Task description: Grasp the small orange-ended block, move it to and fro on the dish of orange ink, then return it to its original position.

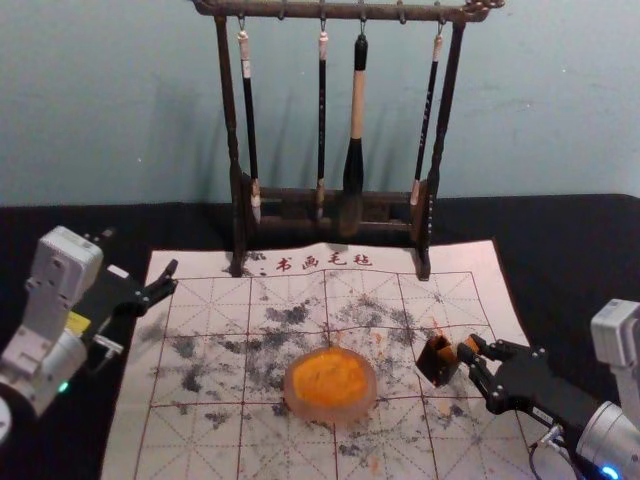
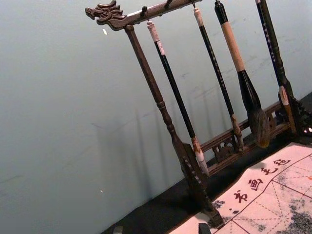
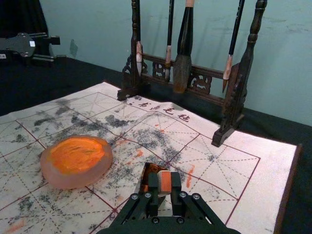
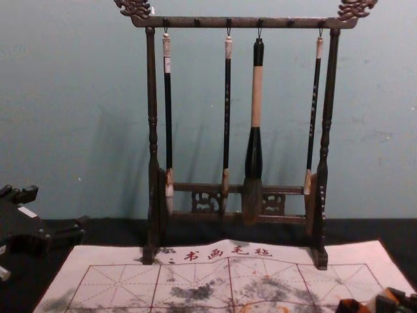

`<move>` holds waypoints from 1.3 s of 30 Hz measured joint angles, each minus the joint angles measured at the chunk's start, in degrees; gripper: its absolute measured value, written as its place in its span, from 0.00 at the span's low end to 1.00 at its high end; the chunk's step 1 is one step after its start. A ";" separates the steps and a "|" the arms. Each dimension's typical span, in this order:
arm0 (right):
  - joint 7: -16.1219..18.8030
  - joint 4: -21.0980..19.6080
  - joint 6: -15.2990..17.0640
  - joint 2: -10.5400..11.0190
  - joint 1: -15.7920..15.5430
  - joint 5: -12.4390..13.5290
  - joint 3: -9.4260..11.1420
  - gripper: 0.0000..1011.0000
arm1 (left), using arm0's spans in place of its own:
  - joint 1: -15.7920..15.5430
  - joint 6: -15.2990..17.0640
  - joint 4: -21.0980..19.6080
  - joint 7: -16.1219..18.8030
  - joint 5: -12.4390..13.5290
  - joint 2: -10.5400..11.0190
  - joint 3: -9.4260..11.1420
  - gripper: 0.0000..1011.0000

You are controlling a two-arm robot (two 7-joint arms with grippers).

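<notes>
My right gripper is at the mat's right side, shut on the small orange-ended block. Right beside the block stands a dark open box, stained orange inside. From the right wrist, the block sits between the fingertips of the right gripper, with the box just behind it. Left of the box, the round dish of orange ink rests on the mat. The left gripper is parked open at the left; its fingertips edge into the left wrist view.
A dark wooden brush rack with several hanging brushes stands at the back of the ink-stained mat. Black cloth surrounds the mat, and a pale wall rises behind.
</notes>
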 joint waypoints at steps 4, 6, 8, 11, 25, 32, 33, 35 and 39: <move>0.00 0.00 0.00 0.00 0.00 0.00 0.00 0.12 | 0.00 0.00 0.00 0.00 0.00 0.00 0.00 0.99; 0.00 0.00 0.00 0.00 0.00 0.00 0.00 0.12 | 0.00 0.00 0.00 0.00 0.00 0.00 0.00 0.99; 0.00 0.01 0.00 0.00 0.01 0.00 0.00 0.12 | 0.00 0.00 0.00 0.00 0.00 0.00 0.00 0.99; 0.00 0.01 0.00 0.00 0.00 0.00 0.00 0.12 | 0.00 0.00 0.00 0.00 0.00 0.00 0.00 0.99; -0.01 0.01 0.01 0.00 0.00 -0.02 0.00 0.12 | 0.00 0.00 0.00 0.00 0.00 0.00 0.00 0.99; 0.13 -0.30 0.10 -0.03 0.17 0.34 0.05 0.12 | 0.00 0.00 0.00 0.00 0.00 0.00 0.00 0.99; 0.22 -0.52 0.20 -0.03 0.21 0.56 0.05 0.12 | 0.00 0.00 0.00 0.00 0.00 0.00 0.00 0.99; 0.36 -0.87 0.35 -0.03 0.21 0.81 0.01 0.12 | 0.00 0.00 0.00 0.00 0.00 0.00 0.00 0.99; 0.55 -2.18 1.05 0.17 0.14 1.57 -0.05 0.12 | 0.00 0.00 0.00 0.00 0.00 0.00 0.00 0.99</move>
